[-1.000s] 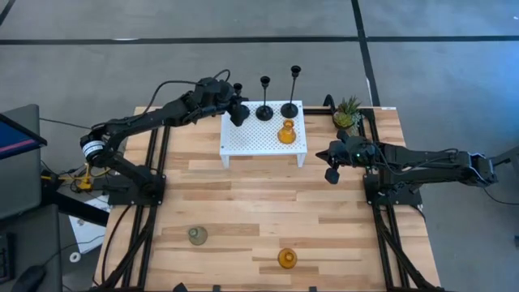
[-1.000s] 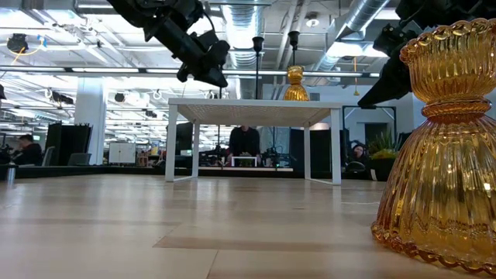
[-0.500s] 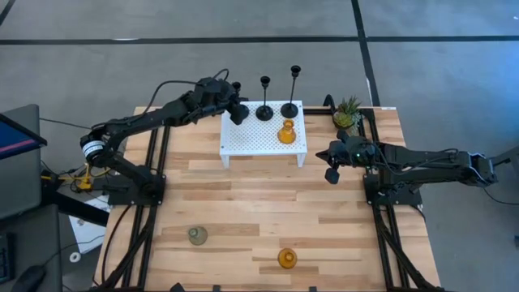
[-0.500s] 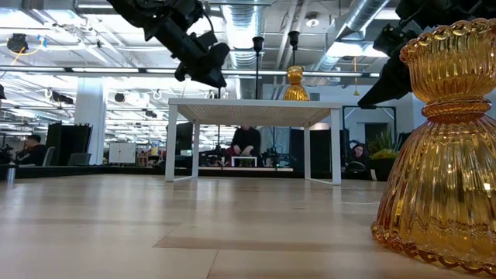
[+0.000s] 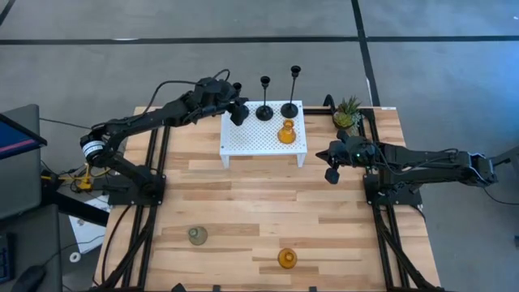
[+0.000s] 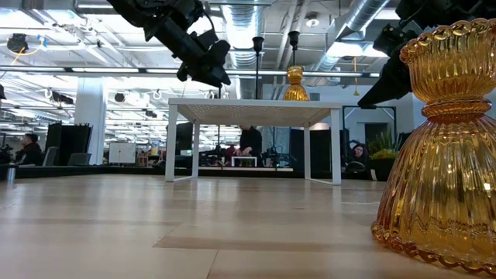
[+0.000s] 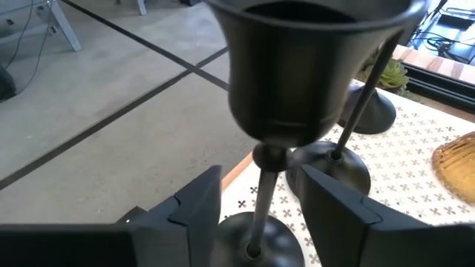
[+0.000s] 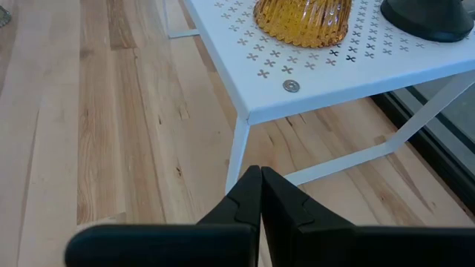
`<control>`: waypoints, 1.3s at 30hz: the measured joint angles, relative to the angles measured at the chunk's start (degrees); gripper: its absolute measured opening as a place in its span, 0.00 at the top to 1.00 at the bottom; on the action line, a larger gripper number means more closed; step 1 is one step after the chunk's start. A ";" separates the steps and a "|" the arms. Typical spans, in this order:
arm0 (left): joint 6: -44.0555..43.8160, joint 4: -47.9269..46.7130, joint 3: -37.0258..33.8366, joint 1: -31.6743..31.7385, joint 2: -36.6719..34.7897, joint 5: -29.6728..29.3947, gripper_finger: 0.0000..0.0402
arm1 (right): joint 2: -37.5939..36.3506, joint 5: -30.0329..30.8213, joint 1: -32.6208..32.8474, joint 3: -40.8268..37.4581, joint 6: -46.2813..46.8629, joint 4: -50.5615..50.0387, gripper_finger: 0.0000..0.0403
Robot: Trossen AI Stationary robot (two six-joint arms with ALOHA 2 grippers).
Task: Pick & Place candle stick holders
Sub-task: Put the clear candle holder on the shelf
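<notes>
The short black holder (image 7: pixel 312 74) stands with its round base on the far-left corner of the white perforated stand (image 5: pixel 251 142). My left gripper (image 7: pixel 260 185) is open, with one finger on each side of the holder's thin stem (image 7: pixel 261 204) and a gap on both sides. Two taller black holders (image 5: pixel 264 111) (image 5: pixel 289 109) and an amber glass holder (image 5: pixel 286 133) also stand on the stand. A grey-green glass holder (image 5: pixel 197 235) and a second amber one (image 5: pixel 287 259) stand on the table near its front edge. My right gripper (image 5: pixel 331 173) is shut and empty, to the right of the stand.
A small potted green plant (image 5: pixel 349 113) stands at the table's far right, beside the stand. The stand's near-right leg (image 8: pixel 237 148) is just ahead of my right gripper. Bare wood lies between the stand and the two glass holders at the front.
</notes>
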 joint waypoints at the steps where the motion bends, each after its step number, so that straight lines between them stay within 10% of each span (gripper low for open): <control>1: 0.00 0.02 0.00 0.00 0.00 0.00 0.54 | 0.00 0.00 0.00 0.00 0.00 0.00 1.00; 25: -2.18 -18.60 -0.02 -7.00 -14.47 2.83 0.43 | 0.01 0.00 -0.01 0.00 0.00 0.00 1.00; 39: -4.24 -26.79 -10.07 -23.84 -24.89 12.21 0.80 | 0.01 0.00 -0.02 0.00 0.01 0.02 1.00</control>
